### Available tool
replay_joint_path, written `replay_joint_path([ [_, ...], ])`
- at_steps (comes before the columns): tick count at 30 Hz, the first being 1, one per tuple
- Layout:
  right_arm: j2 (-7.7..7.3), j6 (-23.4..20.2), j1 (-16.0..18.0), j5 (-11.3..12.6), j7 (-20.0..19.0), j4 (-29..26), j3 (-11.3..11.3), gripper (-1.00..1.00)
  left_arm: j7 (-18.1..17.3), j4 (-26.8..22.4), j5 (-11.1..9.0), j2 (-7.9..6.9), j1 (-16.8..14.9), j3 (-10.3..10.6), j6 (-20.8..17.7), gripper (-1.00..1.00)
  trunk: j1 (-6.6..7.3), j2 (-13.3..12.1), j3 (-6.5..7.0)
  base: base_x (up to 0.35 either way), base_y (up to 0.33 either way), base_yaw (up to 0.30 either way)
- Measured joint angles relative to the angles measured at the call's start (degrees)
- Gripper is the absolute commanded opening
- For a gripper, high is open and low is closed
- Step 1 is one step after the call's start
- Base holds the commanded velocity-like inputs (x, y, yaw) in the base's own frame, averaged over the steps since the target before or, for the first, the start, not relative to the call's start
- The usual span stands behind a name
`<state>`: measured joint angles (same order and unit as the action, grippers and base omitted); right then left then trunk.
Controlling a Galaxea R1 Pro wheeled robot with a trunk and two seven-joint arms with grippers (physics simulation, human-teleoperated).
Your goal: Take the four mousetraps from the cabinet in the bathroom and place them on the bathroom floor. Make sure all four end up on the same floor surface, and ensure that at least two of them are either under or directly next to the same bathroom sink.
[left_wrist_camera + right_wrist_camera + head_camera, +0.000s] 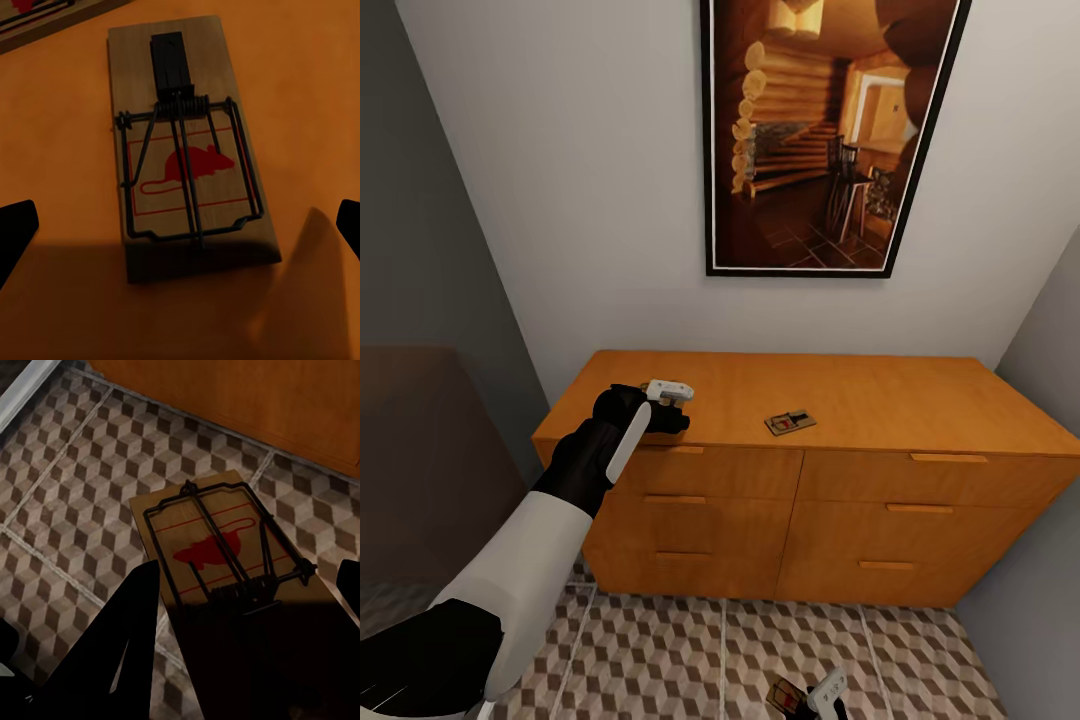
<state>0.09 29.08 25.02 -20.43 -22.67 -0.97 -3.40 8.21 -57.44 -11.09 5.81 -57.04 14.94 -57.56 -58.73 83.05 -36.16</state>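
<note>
Left gripper (pixel 672 392) sits over the left end of the cabinet (pixel 810 470) top, arm reaching in from the lower left of the head view. Left wrist view: fingers (pixel 15 232) spread wide, dark tips at both edges of frame, nothing between them touching. A mousetrap (pixel 187 150) lies flat on the orange-brown top directly below, roughly centred between the tips, red mouse print and wire bar facing up. Corner of another trap (pixel 37 19) shows at the frame edge, close by on the same top.

Head view: third trap (pixel 790 422) lies flat mid-top of the cabinet, well apart from the left gripper, slightly skewed to the front edge. All six drawers appear shut.

Right gripper (pixel 828 695) is low at the bottom edge of the head view, over the bathroom floor (pixel 690 650) in front of the cabinet. Right wrist view: a trap (pixel 225 562) sits between the fingers (pixel 127 637), above the cube-pattern tiles, cabinet front behind it. Contact is in shadow, so can't tell whether it is gripped or just lying on the tile, or whether the fingers are closed on it.

Framed picture (pixel 825 135) of a log interior hangs on the wall above the cabinet.
</note>
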Motion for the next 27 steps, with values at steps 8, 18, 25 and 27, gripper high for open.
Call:
replay_joint_path([
  [8,0.00,0.00,0.00,0.00,0.00,0.02,0.00,-1.00,0.00,0.00,0.00,0.00,0.01,0.01,0.00,1.00,0.00,0.00,-0.13,0.000,0.000,0.000],
  [18,0.01,0.00,0.00,0.00,-0.01,0.03,0.00,-1.00,0.00,0.40,-0.02,0.00,0.02,-0.02,0.01,1.00,0.00,0.00,-0.15,0.000,0.000,0.000],
  [25,0.00,-0.01,0.00,0.02,-0.05,0.00,-0.01,-1.00,0.01,0.42,-0.01,0.01,0.01,-0.02,0.02,1.00,0.00,0.01,-0.14,0.000,0.000,0.000],
  [27,0.00,-0.01,0.00,0.02,-0.05,0.02,0.00,-1.00,0.00,0.43,-0.09,-0.01,0.01,-0.04,0.03,1.00,0.00,0.01,-0.14,0.000,0.000,0.000],
])
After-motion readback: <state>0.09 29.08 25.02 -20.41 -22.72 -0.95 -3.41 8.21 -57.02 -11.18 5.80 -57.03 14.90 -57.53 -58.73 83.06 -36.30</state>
